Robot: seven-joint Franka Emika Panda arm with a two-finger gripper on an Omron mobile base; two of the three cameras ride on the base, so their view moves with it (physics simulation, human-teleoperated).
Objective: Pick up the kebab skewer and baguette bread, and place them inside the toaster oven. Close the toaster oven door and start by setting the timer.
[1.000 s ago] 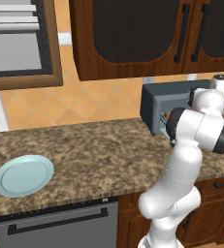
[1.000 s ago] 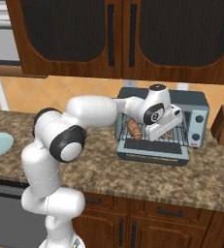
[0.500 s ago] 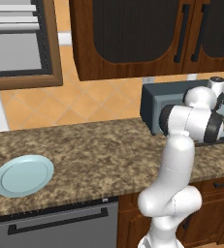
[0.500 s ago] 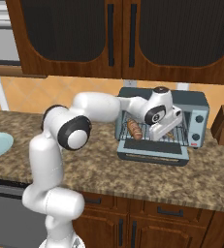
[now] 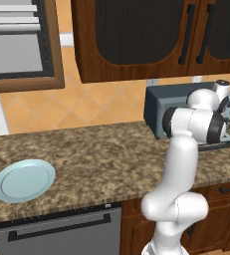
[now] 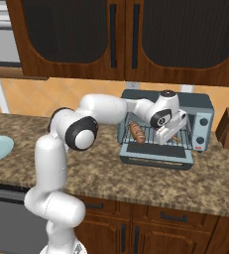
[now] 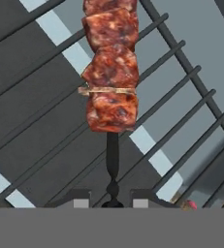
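At bottom centre of the hand view the dark fingers point(image 7: 112, 198) stand open around the thin dark kebab skewer point(image 7: 111, 72) at its bare stick, over the grey-blue toaster oven's point(image 6: 202, 106) wire rack; light, stiff, probably slippery; the stubby brown baguette point(image 6: 137, 132) lies inside, left.

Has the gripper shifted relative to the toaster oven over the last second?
Yes. In the right base view the gripper has edged right and deeper into the toaster oven, away from the baguette bread.

The gripper point(image 6: 171, 133) has carried the kebab skewer point(image 7: 110, 68) deeper into the toaster oven point(image 6: 200, 106).
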